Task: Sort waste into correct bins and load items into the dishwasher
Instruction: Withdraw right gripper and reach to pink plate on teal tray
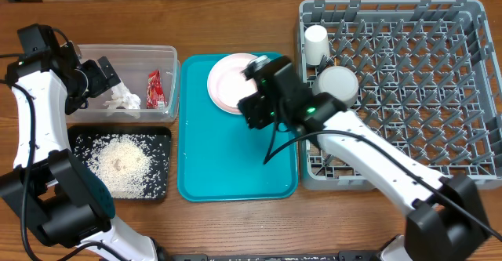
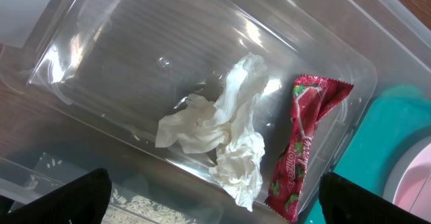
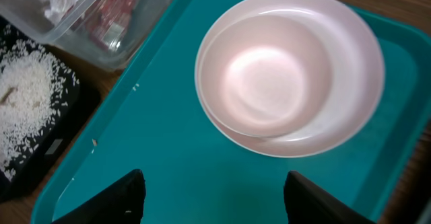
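The clear tub (image 1: 94,53) holds a crumpled white tissue (image 1: 122,99) and a red snack wrapper (image 1: 154,88). My left gripper (image 1: 106,77) hovers open and empty above the tub; its wrist view shows the tissue (image 2: 229,133) and the wrapper (image 2: 303,150) between the fingers (image 2: 215,204). Rice (image 1: 119,164) lies in the black tray (image 1: 161,135). My right gripper (image 1: 252,104) is open and empty over the teal tray, just short of the pinkish bowl (image 3: 266,76), which sits on the pink plate (image 3: 360,96). The white cup (image 1: 316,44) and the grey-white bowl (image 1: 337,83) sit in the dish rack (image 1: 416,96). The chopsticks are out of view.
The teal tray (image 1: 235,159) lies between the bins and the rack, with bare surface in front of the plate (image 1: 220,85). The right wrist view shows the tub corner (image 3: 101,22) and the rice tray (image 3: 27,96) at its left. Wooden table surrounds everything.
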Motion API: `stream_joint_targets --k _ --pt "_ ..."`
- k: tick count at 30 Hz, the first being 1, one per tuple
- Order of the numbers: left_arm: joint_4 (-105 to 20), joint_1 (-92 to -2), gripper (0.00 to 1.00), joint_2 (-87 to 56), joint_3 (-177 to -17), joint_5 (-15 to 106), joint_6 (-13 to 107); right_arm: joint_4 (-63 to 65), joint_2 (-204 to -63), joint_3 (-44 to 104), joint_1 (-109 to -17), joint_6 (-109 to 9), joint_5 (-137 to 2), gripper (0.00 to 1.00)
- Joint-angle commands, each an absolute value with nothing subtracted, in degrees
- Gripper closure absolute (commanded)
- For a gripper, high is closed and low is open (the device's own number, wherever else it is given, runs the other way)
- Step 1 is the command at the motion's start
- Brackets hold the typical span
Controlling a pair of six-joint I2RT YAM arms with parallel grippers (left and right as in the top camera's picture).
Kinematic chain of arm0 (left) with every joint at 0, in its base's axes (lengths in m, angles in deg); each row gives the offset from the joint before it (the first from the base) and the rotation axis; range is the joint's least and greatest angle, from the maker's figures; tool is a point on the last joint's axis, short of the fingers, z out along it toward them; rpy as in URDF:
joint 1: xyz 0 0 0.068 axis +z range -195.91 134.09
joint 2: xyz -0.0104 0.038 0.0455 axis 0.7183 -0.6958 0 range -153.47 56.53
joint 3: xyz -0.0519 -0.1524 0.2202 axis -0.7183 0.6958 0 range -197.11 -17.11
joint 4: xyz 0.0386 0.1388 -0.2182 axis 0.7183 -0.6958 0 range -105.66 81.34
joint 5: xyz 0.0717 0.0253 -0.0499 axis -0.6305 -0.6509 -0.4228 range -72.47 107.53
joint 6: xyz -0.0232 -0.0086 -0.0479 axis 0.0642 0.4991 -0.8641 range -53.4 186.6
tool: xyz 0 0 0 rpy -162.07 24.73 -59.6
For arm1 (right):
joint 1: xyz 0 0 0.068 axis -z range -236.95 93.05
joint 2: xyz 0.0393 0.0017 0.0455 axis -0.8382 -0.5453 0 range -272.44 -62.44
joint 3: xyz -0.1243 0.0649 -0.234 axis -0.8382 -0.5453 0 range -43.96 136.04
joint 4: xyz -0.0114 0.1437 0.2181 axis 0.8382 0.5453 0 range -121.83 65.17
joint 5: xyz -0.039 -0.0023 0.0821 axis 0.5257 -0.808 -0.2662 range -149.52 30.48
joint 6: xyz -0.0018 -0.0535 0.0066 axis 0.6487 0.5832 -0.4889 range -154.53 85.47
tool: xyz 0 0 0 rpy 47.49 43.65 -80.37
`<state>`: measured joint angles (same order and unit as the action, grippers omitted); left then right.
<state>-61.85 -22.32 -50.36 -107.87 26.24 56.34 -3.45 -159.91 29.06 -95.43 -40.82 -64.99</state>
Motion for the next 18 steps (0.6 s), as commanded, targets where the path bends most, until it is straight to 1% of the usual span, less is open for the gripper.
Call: stream_joint_targets --k 1,4,7,8,9,11,13,14,18 --pt "-61.96 -23.06 0.00 -48.43 -108.77 25.91 57.41 -5.37 -163.49 30.26 -97.55 -37.34 -64.05 0.34" --pt "-61.96 -23.06 0.00 -48.43 -108.77 25.91 57.41 -7.93 -165.76 30.26 -98.29 -33.74 -64.05 0.34" --pt "-61.96 -23.06 0.00 -48.43 -108.77 25.91 57.41 -10.44 -167.45 30.26 -98.36 -32.75 -64.05 0.40" --pt "-61.96 -23.06 0.00 -48.43 -108.77 25.91 57.41 -11.29 -168.06 30.26 -98.36 -32.73 -64.05 0.44" --pt "-61.96 -23.06 0.00 -48.43 -108.77 25.91 57.41 -11.99 -168.34 30.26 -98.36 -32.51 -64.10 0.50" --pt "-61.96 -23.06 0.00 -48.43 -108.77 25.91 57.41 -13.41 -169.02 30.26 -98.36 -32.05 -64.12 0.57" --pt "-61.96 -23.06 0.00 -48.43 -108.77 25.91 57.41 -14.66 -169.57 30.26 -98.36 -31.03 -64.27 0.60" --pt "-61.96 -23.06 0.00 -48.43 -108.77 25.91 57.41 -15.27 -169.76 30.26 -98.36 -31.03 -64.27 0.65" --pt "-61.96 -23.06 0.00 -48.46 -108.77 25.91 57.41 -17.59 -170.29 30.26 -98.43 -31.05 -64.30 0.67"
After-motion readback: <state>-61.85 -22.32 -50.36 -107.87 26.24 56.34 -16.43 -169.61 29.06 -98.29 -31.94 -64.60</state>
